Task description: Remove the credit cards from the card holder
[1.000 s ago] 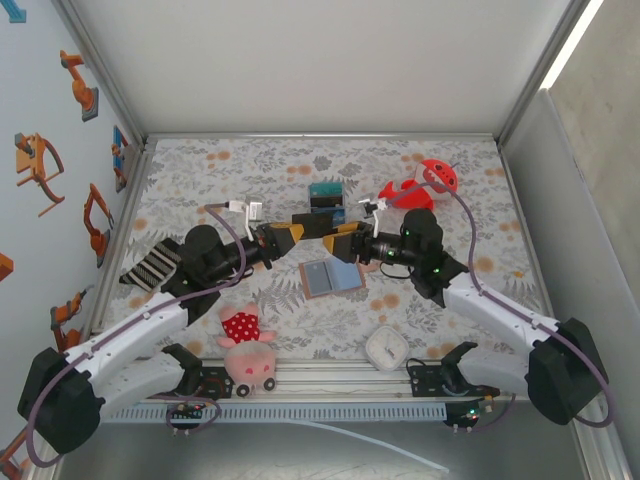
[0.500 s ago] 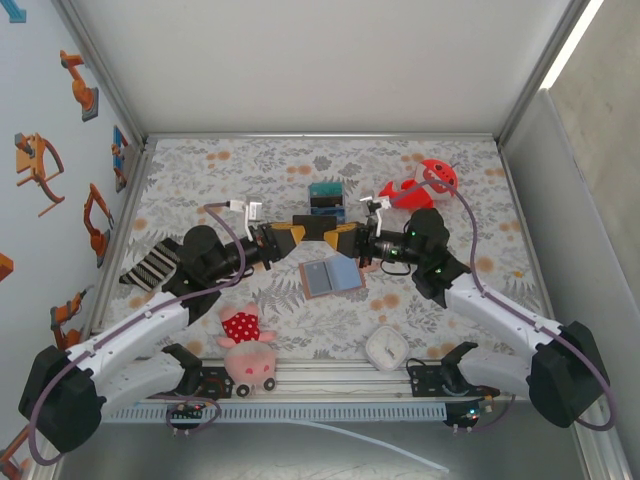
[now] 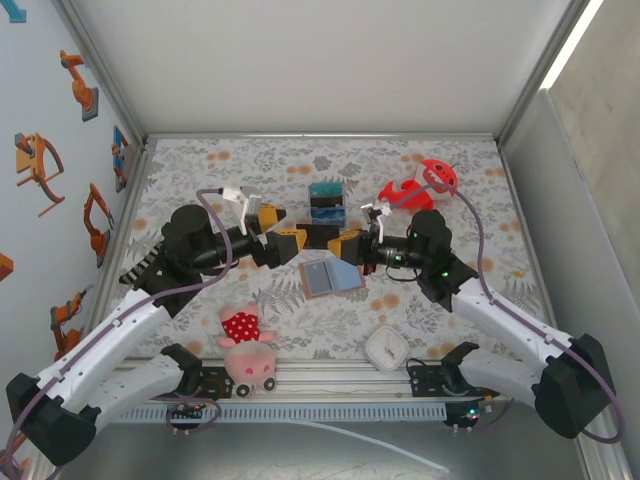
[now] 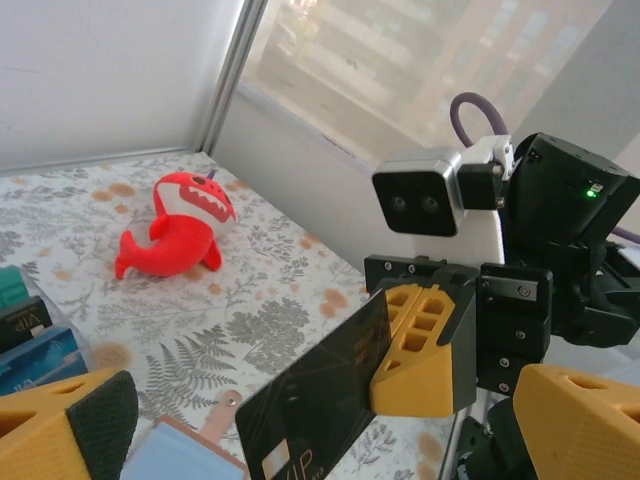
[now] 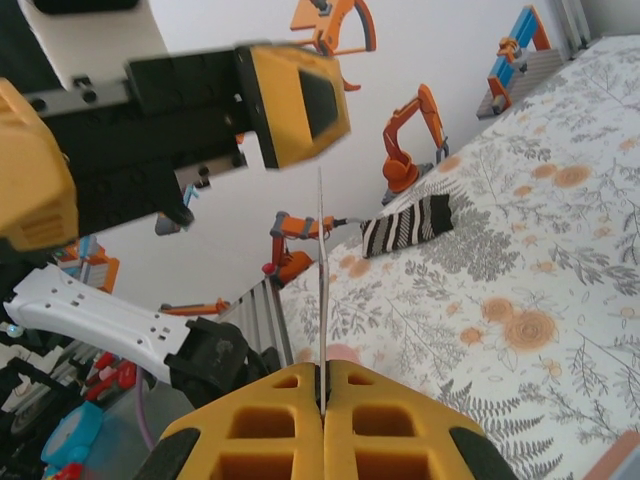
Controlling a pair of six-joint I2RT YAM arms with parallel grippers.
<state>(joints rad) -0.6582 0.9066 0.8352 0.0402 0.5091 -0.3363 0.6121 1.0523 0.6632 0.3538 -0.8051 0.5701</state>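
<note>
A dark credit card [image 3: 320, 236] hangs in the air above the table, and my right gripper [image 3: 345, 243] is shut on its right end. In the right wrist view the card [image 5: 321, 270] stands edge-on, pinched between the yellow fingers [image 5: 270, 430]. My left gripper [image 3: 282, 230] is open just left of the card, with its jaws spread to either side and not touching it. From the left wrist the card [image 4: 320, 390] shows its face, marked VIP. The card holder [image 3: 330, 277] lies unfolded below, blue-grey lining up, with its snap tab [image 4: 225, 412] nearby.
A teal-black-blue striped box [image 3: 326, 200] stands just behind the grippers. A red shark plush [image 3: 420, 185] lies at the back right. A striped sock [image 3: 150, 265] is at the left, with a pink plush toy [image 3: 245, 345] and a white clock [image 3: 384, 347] near the front edge.
My left gripper has opened, let go of the card and risen a little. My right gripper has shut on the card's other end and now holds it alone.
</note>
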